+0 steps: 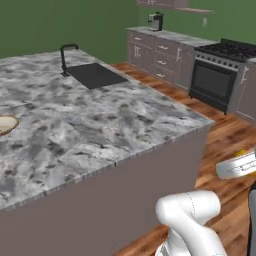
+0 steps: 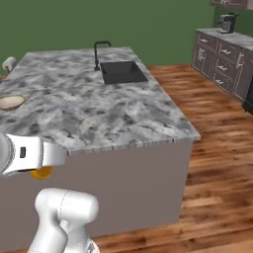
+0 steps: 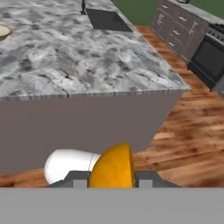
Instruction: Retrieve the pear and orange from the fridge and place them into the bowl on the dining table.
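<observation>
My gripper [image 3: 113, 178] is shut on the orange [image 3: 113, 167], a round bright orange fruit that fills the gap between the two dark fingertips. In the right base view the orange [image 2: 42, 173] hangs under my white hand, in front of the dining table's side wall and below its top. The dining table [image 1: 100, 125] is the grey-white marbled island. The tan bowl [image 2: 10, 102] rests on its top at the far left, also seen as the bowl [image 1: 5, 124] and the bowl [image 3: 2, 31]. The pear and the fridge are out of view.
A dark sink [image 2: 122, 72] with a black faucet [image 2: 99, 49] is set in the island's far end. A black stove [image 1: 220, 75] and grey cabinets [image 1: 157, 52] line the right wall. Wooden floor [image 2: 217, 148] runs to the island's right.
</observation>
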